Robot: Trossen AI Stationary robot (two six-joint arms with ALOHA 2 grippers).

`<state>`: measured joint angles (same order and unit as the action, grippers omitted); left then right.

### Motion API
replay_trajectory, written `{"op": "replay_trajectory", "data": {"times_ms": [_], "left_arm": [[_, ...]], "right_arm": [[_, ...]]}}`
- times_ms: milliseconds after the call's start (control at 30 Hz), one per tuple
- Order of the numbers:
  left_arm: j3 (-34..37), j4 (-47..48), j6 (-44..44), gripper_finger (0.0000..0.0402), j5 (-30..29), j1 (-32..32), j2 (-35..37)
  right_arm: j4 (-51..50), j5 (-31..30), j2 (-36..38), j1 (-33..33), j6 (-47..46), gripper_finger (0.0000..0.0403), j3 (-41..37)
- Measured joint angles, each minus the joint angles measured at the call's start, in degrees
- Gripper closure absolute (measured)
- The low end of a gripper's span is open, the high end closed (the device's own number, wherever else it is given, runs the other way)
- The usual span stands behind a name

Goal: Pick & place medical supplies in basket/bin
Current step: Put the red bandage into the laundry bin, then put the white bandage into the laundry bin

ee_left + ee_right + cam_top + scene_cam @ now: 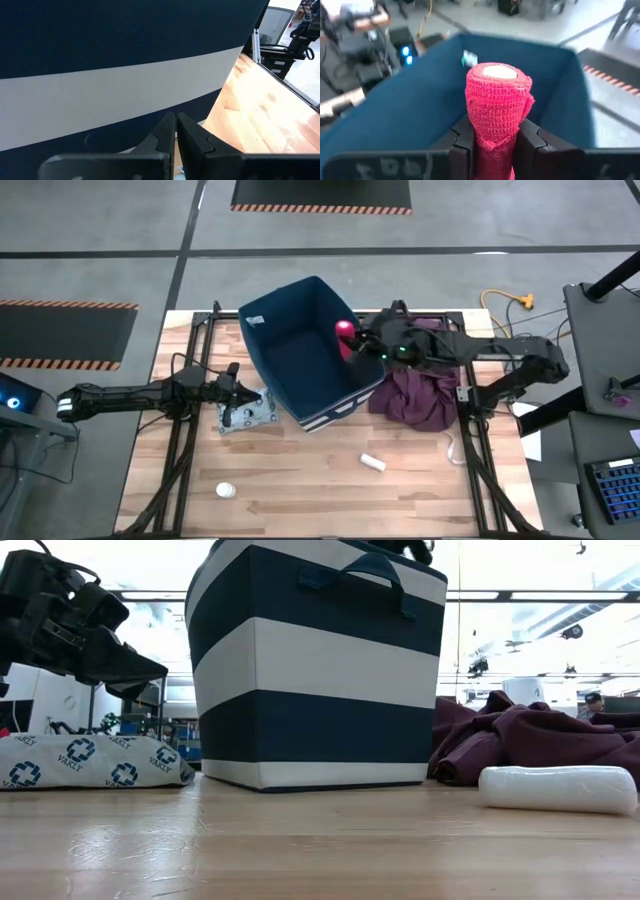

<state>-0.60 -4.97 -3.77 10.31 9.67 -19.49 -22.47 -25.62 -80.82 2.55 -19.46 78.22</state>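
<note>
The navy bin with white stripes [295, 345] stands mid-table. My right gripper [352, 340] is over the bin's right rim, shut on the red roll [344, 331]. In the right wrist view the red roll [497, 102] has the bin's blue inside [410, 110] behind it. My left gripper [238, 384] is shut and hovers just left of the bin, above the patterned packet [246, 415], which lies flat on the table. In the low view the left gripper [150, 670] is clear of the packet [90, 762]. The white cylinder [373, 463] and the white round container [226, 491] lie on the near boards. My right gripper pinches the red roll between its two fingers [527, 142], one on each side of the roll's lower part [495, 140]. The roll lies along the fingers and sticks out past their tips. The fingers come from the table's right side. The roll is lifted clear, over the open bin.
The maroon cloth [415, 395] is heaped right of the bin, under my right arm, and shows behind the white cylinder [557, 788] in the low view. The bin's wall [125, 75] is close in front of my left gripper [176, 125]. Bare boards lie along the near edge.
</note>
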Motion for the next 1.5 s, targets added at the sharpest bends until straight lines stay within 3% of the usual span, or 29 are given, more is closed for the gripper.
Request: {"op": "replay_trajectory", "data": {"times_ms": [133, 267, 733, 833, 1000, 1067, 1233, 1500], "left_arm": [[0.0, 0.0, 0.0, 0.04, 0.0, 0.0, 0.0], [0.0, 0.0, 0.0, 0.04, 0.0, 0.0, 0.0], [0.0, 0.0, 0.0, 0.04, -1.4, 0.0, 0.0], [0.0, 0.0, 0.0, 0.04, -1.4, 0.0, 0.0], [0.0, 0.0, 0.0, 0.04, -1.5, 0.0, 0.0], [0.0, 0.0, 0.0, 0.04, -1.5, 0.0, 0.0], [0.0, 0.1, 0.0, 0.04, -1.5, 0.0, 0.0], [0.0, 0.0, 0.0, 0.04, -1.5, 0.0, 0.0]], "right_arm": [[-0.3, 5.6, -2.1, 1.8, -0.1, 0.033, 0.0], [-2.1, 6.2, -3.7, 1.9, -0.4, 0.0313, 0.0], [-7.2, 6.9, -3.8, 1.7, -3.7, 0.0147, 0.4], [-7.3, 13.6, -2.9, 1.8, -4.2, 0.0127, 2.6], [-7.7, 34.8, -1.2, -1.2, -3.9, 0.0122, 6.8], [-9.6, 37.4, -1.1, -4.5, -5.8, 0.0126, 7.8], [-16.1, 35.3, -0.8, -15.0, -8.3, 0.0136, 8.6], [-25.9, 13.8, -5.1, -30.9, -18.0, 0.0149, 4.4]]}}
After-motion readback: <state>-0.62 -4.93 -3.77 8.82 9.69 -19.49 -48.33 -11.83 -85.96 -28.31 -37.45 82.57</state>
